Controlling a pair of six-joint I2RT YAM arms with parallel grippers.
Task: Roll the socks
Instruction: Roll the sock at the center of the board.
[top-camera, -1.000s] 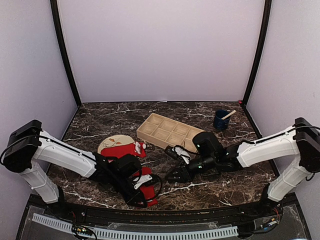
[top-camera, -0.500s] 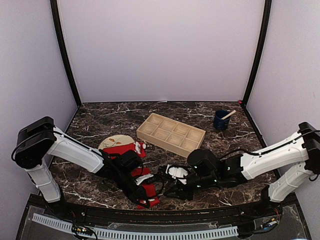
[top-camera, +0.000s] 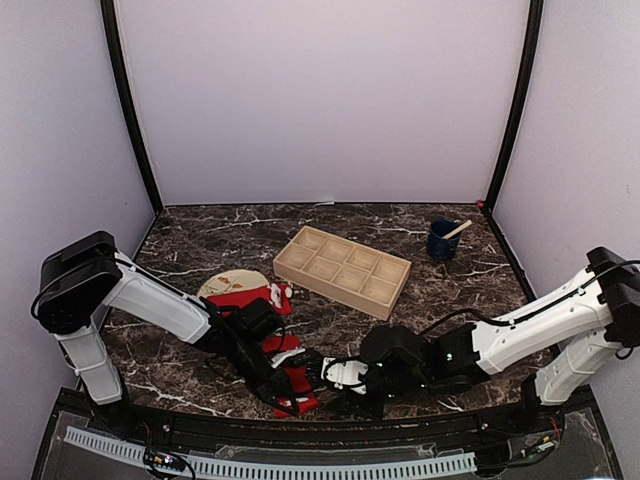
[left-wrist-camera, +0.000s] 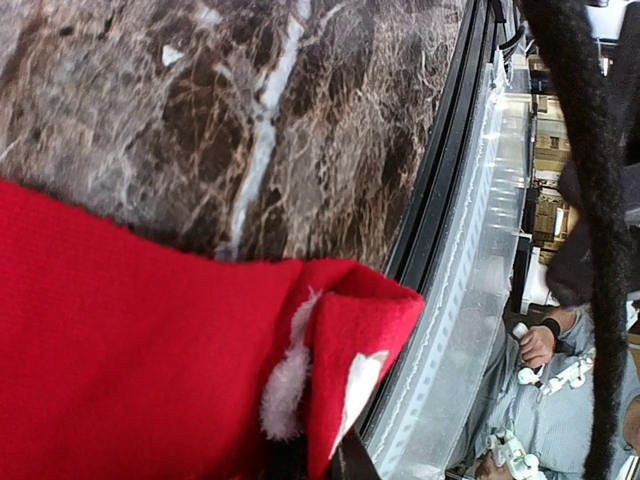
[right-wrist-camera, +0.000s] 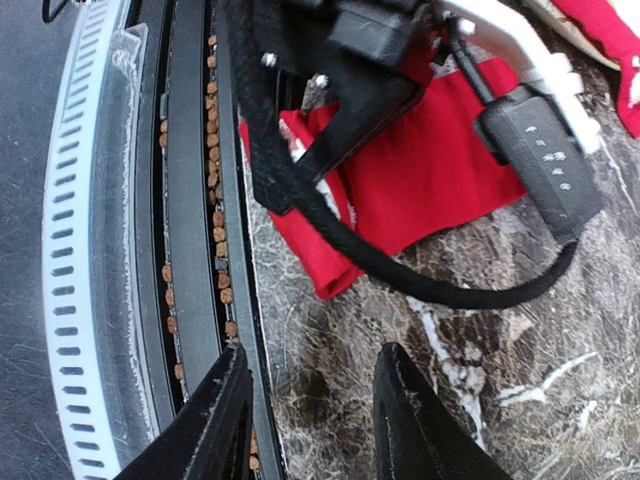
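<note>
One red sock lies flat near the table's front edge. My left gripper is shut on its near corner. The left wrist view shows that sock filling the lower left, its folded, white-marked corner pinched in my left gripper. My right gripper sits low just right of this sock, open and empty. In the right wrist view my right gripper hovers over bare marble, a short way from the sock. A second red sock with white markings rests on the plate.
The beige plate lies at the left. A wooden compartment tray sits mid-table, and a blue cup with a stick stands at the back right. The table's front edge and rail run right beside both grippers.
My right arm has swung left and toward the front edge, ending beside the sock. My left gripper has kept its grip and stayed almost in place, turning only a little.
</note>
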